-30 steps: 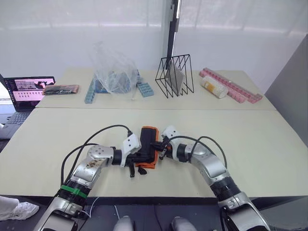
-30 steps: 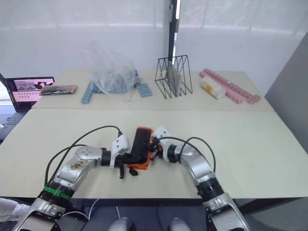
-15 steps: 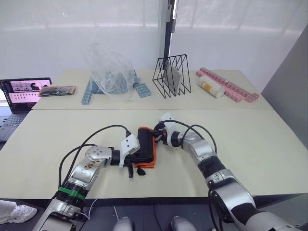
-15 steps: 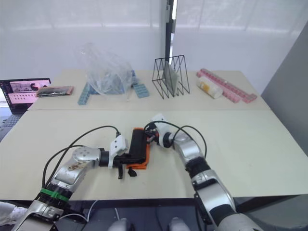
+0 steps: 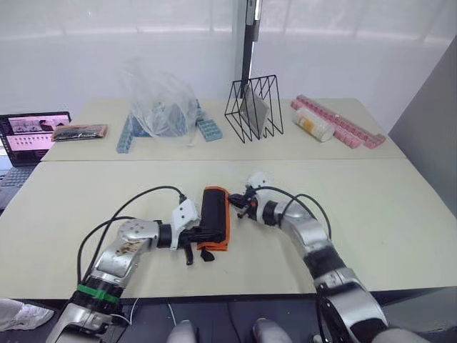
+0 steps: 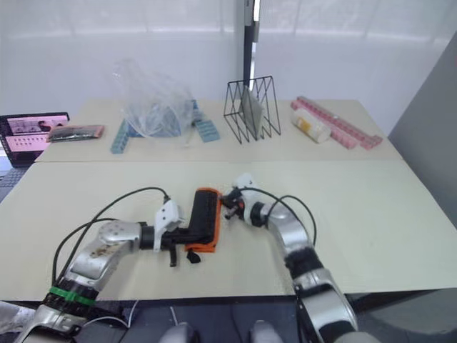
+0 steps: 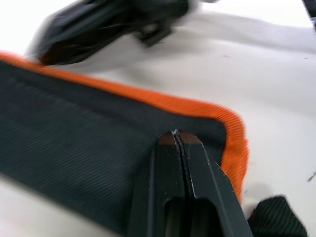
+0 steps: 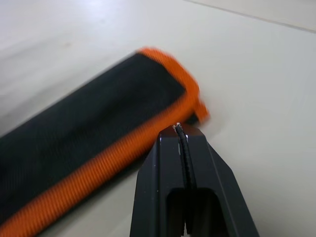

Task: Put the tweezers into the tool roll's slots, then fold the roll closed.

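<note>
**Roll folded, 2 grippers at its edges**

You're handling soft, light fabric: the tool roll [image 5: 215, 220] will likely flop and spring open, so take it by the stiffer orange binding. It lies folded, black with orange edging, mid-table on the near table [image 5: 400, 214]. Your left gripper [image 7: 180, 144] presses closed-fingered on its cover; the right gripper [image 8: 181, 136], fingers together and empty, sits just beside its edge.
</note>
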`<state>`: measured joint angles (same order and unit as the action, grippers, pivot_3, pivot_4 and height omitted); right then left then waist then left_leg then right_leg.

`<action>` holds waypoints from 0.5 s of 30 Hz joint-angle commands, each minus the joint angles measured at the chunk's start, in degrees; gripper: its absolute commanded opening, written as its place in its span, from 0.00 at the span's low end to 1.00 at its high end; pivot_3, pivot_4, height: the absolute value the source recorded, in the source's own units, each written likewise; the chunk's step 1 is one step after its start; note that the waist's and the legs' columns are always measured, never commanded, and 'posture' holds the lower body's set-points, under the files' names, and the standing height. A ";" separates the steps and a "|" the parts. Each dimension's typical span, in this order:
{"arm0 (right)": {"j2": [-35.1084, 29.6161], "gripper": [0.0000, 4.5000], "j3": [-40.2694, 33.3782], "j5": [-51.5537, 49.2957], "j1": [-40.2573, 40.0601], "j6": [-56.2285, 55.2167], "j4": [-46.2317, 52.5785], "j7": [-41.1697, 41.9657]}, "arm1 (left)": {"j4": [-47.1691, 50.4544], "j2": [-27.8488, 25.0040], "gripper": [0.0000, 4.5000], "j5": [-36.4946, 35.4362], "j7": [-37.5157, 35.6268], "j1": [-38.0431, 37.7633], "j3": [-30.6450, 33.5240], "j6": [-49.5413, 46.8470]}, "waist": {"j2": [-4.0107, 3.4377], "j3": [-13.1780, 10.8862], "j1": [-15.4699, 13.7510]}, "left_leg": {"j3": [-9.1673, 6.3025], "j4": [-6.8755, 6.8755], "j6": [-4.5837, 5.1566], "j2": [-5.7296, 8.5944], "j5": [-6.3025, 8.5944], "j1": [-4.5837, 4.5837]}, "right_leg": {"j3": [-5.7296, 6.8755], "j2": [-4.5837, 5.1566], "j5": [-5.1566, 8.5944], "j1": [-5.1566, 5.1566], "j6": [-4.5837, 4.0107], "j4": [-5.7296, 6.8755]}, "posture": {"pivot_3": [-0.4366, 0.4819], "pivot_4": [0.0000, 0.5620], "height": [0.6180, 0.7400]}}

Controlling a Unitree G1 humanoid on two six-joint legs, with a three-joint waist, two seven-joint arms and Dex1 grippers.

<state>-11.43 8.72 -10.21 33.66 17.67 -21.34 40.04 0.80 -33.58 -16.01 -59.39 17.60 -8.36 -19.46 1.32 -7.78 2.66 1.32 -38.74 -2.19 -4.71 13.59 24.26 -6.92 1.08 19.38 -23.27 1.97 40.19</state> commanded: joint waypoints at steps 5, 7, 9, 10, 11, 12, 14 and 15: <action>-9.88 0.00 -9.36 -5.85 -7.88 7.29 21.94 0.13 | 15.50 -4.40 0.18 -11.01 6.13 -9.88 19.62 -7.95 | 0.04 -0.70 -0.29 | -0.14 -0.01 -0.01 0.06 0.00 0.42 | 0.07 0.07 -0.01 -0.33 -0.01 0.00 | 0.48 0.27 0.54; -13.06 0.00 -13.03 -7.10 -10.23 7.98 23.76 0.16 | 17.34 -5.45 0.32 -12.79 7.43 -14.36 26.19 -8.56 | 0.08 -0.76 -0.34 | -0.16 0.00 -0.01 0.14 0.00 0.46 | 0.11 0.15 -0.01 -0.35 0.00 0.00 | 0.48 0.27 0.54; -15.38 0.00 -15.47 -7.89 -11.95 8.22 24.53 0.28 | 17.99 -6.42 0.45 -13.81 8.15 -17.92 30.74 -8.94 | 0.21 -0.87 -0.34 | -0.16 0.05 -0.01 0.20 0.00 0.46 | 0.12 0.22 -0.01 -0.34 0.00 -0.07 | 0.48 0.27 0.54; -16.76 0.00 -16.62 -8.08 -13.05 8.02 24.47 0.60 | 17.69 -6.90 0.54 -13.67 8.29 -20.04 33.06 -8.38 | 0.27 -0.99 -0.32 | -0.16 0.05 0.00 0.22 0.01 0.44 | 0.12 0.24 -0.01 -0.33 0.01 -0.08 | 0.48 0.27 0.54; -18.43 0.00 -18.03 -7.96 -14.64 7.31 24.04 1.10 | 16.81 -7.48 0.60 -13.12 8.17 -22.73 36.13 -7.42 | 0.32 -1.10 -0.29 | -0.16 0.04 0.00 0.23 0.01 0.44 | 0.12 0.24 -0.01 -0.33 0.01 -0.09 | 0.48 0.27 0.54; -19.99 0.00 -19.36 -8.00 -16.48 6.73 23.73 1.64 | 15.70 -7.94 0.69 -12.48 7.89 -25.46 39.15 -6.13 | 0.38 -1.20 -0.27 | -0.16 0.04 -0.01 0.23 0.01 0.45 | 0.12 0.24 -0.01 -0.33 0.01 -0.12 | 0.48 0.27 0.54; -22.05 0.00 -21.18 -8.12 -19.30 5.56 23.04 2.52 | 13.78 -8.45 0.84 -11.52 7.97 -29.02 43.01 -4.00 | 0.44 -1.35 -0.28 | -0.14 0.04 -0.01 0.22 0.01 0.44 | 0.12 0.25 -0.01 -0.33 0.01 -0.15 | 0.48 0.27 0.54; -22.92 0.00 -22.15 -8.25 -20.97 4.79 22.59 3.09 | 12.41 -8.54 0.91 -10.97 8.11 -30.65 44.74 -2.65 | 0.46 -1.39 -0.30 | -0.13 0.04 -0.01 0.23 0.01 0.44 | 0.12 0.26 0.00 -0.33 0.01 -0.15 | 0.48 0.27 0.54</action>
<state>-33.31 -10.90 -17.14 13.65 24.91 0.26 42.01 13.67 -41.22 -27.71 -51.34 -12.15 32.55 -24.99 1.78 -9.18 2.36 1.19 -38.72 -2.19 -4.48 13.60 24.70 -6.80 1.35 19.38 -23.60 1.99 40.04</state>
